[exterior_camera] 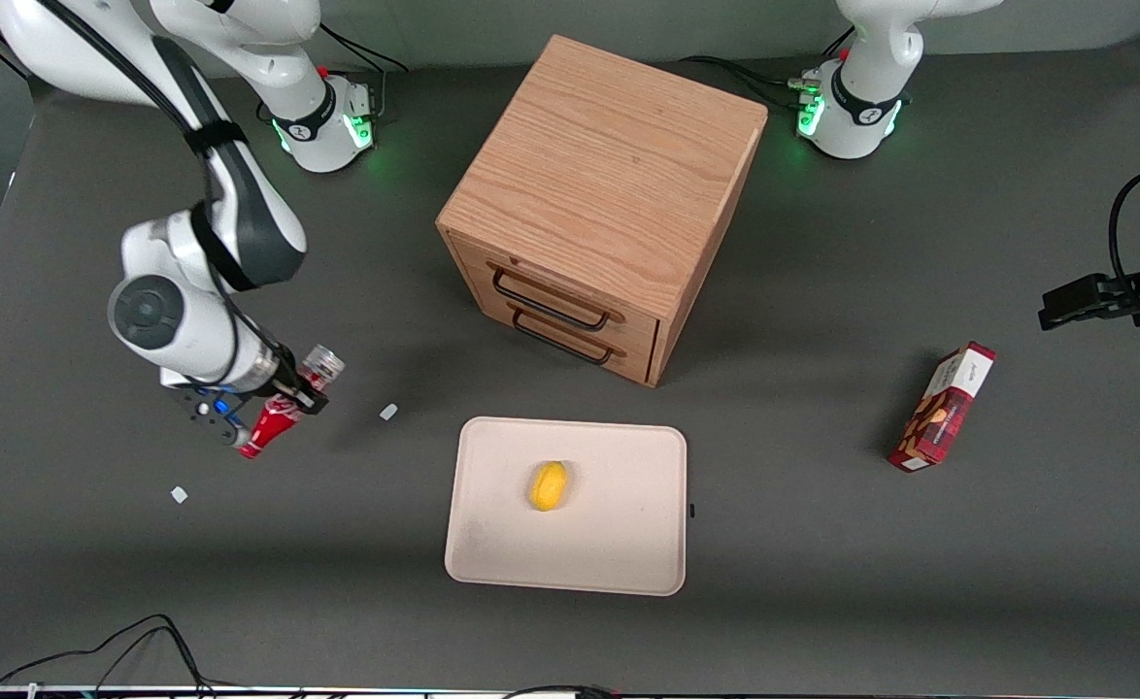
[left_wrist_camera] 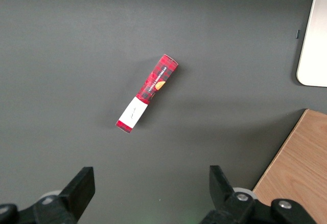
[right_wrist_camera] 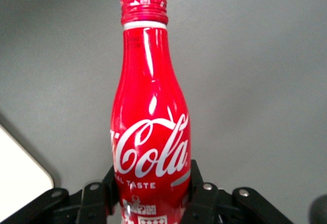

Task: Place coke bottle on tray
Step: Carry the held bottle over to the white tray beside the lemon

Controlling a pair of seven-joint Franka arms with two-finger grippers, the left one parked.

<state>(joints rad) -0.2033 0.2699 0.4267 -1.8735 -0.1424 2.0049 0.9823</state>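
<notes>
Gripper (exterior_camera: 277,406) clamps the coke bottle (exterior_camera: 279,413) low on its body, held tilted above the table (exterior_camera: 143,582) toward the working arm's end. Carry it sideways over the tray (exterior_camera: 619,544); set down clear of the lemon (exterior_camera: 549,485).

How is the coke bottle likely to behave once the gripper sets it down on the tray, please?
The coke bottle, clamped in the gripper, looks glossy and rigid, so it may slip in a light grip. Its round body would probably roll if laid flat on the tray. Stood upright, its tall, narrow shape could tip easily.
</notes>
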